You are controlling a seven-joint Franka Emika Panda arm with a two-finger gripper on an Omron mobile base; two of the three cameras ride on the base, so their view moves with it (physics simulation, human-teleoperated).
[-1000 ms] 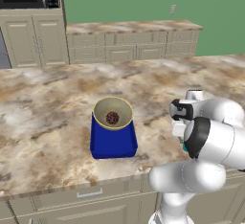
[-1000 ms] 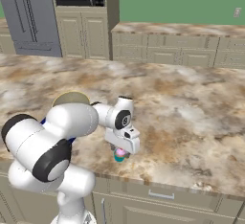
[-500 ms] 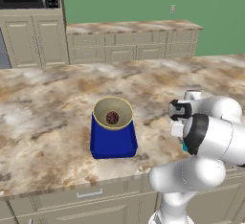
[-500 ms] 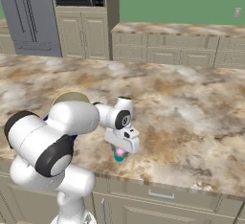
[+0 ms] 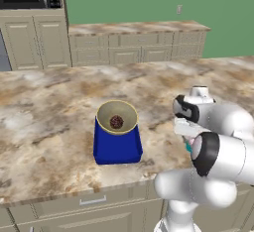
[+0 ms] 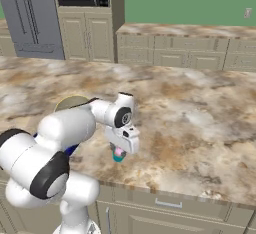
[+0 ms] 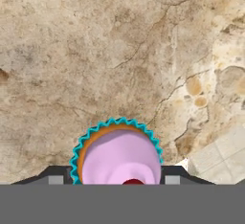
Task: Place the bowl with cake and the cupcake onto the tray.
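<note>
The tiny cupcake with pink frosting, red top and teal wrapper [image 7: 118, 153] sits right between the two dark fingers [image 7: 53, 179], which flank its wrapper on either side — closed on it as far as the hand view shows. In the right base view it hangs under the gripper [image 6: 119, 153] just above the marbled stone desk [image 6: 200, 123], near its front edge. The round tan-yellow bowl with the dark cake piece [image 5: 117, 117] already rests in the deep blue rectangular tray [image 5: 117, 146], well to the gripper's left. So the cupcake step is in hand — I judge the next move to be carrying it across to the tray, clear of the bowl's rim
</note>
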